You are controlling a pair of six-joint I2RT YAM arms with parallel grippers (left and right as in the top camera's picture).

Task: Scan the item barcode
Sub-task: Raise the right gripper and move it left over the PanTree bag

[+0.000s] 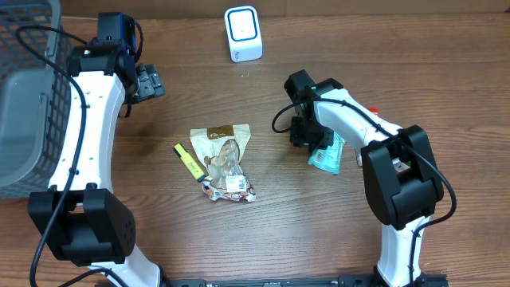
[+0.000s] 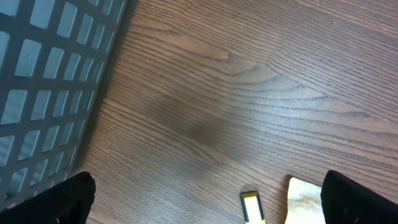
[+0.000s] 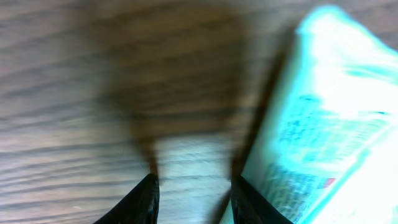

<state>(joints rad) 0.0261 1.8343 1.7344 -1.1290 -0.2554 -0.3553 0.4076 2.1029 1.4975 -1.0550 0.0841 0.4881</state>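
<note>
The right end effector sits low over the worktop, jaws narrowly parted with only bare wood between them. The teal packet lies just beside one finger, in the worktop's right half. The left end effector gapes wide, holding nothing, near the basket at the left edge. The scanner stands at the far edge.

2 YAM arms: white shells, black joints.
Left arm & right arm: white links w/ black joint housings, chunky black bases at bottom of frame, black cables looping along each. Green light on right arm + red-orange spot on item behind it, right of centre. Wrist views: matte black fingers, rounded tips.
</note>
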